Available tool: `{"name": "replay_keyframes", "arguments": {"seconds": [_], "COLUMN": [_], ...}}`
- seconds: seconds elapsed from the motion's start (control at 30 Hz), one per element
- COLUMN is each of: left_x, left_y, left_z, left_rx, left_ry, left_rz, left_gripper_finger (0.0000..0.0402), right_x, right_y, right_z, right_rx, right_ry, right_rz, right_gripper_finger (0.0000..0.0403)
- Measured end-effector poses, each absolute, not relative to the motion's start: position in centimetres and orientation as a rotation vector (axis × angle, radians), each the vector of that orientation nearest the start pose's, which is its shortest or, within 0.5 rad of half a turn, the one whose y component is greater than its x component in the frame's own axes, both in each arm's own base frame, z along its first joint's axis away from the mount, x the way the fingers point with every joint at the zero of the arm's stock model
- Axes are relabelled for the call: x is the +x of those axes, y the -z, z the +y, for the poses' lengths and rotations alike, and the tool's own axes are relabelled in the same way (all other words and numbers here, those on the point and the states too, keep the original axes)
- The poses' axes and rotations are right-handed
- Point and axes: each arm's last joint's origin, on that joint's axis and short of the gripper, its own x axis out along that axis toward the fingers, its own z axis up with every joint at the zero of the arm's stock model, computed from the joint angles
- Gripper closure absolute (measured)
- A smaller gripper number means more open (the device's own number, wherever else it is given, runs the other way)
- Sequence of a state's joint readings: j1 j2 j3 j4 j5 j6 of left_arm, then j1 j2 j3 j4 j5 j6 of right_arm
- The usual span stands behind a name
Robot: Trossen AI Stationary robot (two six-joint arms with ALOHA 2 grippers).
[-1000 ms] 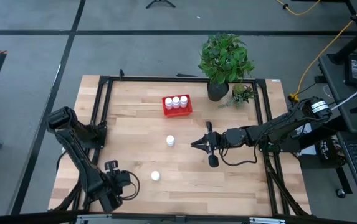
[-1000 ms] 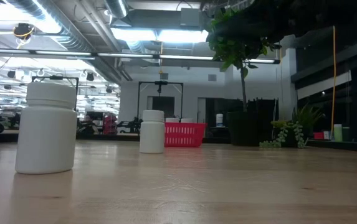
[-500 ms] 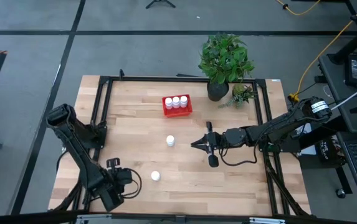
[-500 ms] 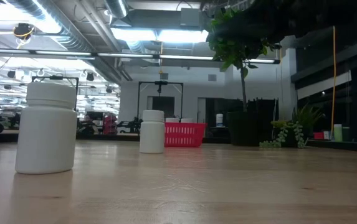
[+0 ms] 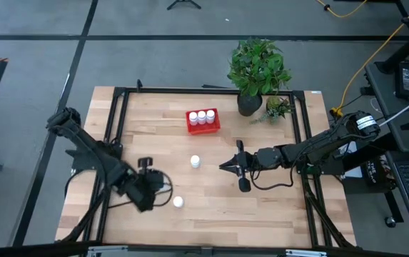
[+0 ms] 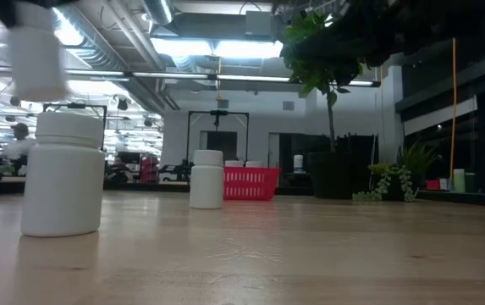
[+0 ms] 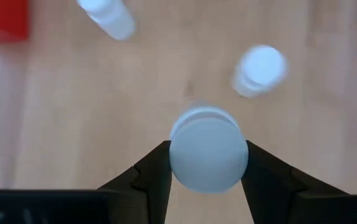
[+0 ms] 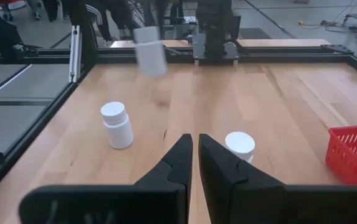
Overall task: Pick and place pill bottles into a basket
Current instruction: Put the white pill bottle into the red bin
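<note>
Since a second ago your left gripper [image 7: 207, 163] has swung from the surface's [image 5: 275, 207] near-left corner inward, clamped on a pill bottle [image 7: 208, 154] held above the wood. Two more bottles stand loose: one [image 5: 178, 202] just beside that gripper, another [image 5: 195, 162] nearer the middle. Three sit in the red basket [image 5: 203, 121] toward the far edge. Your right gripper [image 5: 223, 165] hovers shut, beside the middle bottle
</note>
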State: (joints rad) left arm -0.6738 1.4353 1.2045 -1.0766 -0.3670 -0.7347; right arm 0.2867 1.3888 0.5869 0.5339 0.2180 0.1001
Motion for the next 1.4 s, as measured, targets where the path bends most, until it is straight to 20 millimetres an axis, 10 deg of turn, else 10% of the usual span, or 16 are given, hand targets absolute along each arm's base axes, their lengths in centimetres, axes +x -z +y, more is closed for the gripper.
{"name": "replay_keyframes", "arguments": {"seconds": [0.53,1.4], "left_x": [27.2,29.6], "left_y": [-28.1,-26.5], "left_z": [-4.5,10.2], "left_rx": [0.078,0.113], "left_ry": [-0.083,-0.147], "left_rz": [1.115,1.021], "left_gripper_finger": [0.0246,0.0246], "right_x": [27.0,25.9], "right_y": [-20.3,-20.7], "right_z": [6.8,-1.0], "right_rx": [0.015,-0.077], "right_ry": [-0.041,0.226], "right_rz": [0.264,0.411], "right_gripper_finger": [0.0370,0.0399]}}
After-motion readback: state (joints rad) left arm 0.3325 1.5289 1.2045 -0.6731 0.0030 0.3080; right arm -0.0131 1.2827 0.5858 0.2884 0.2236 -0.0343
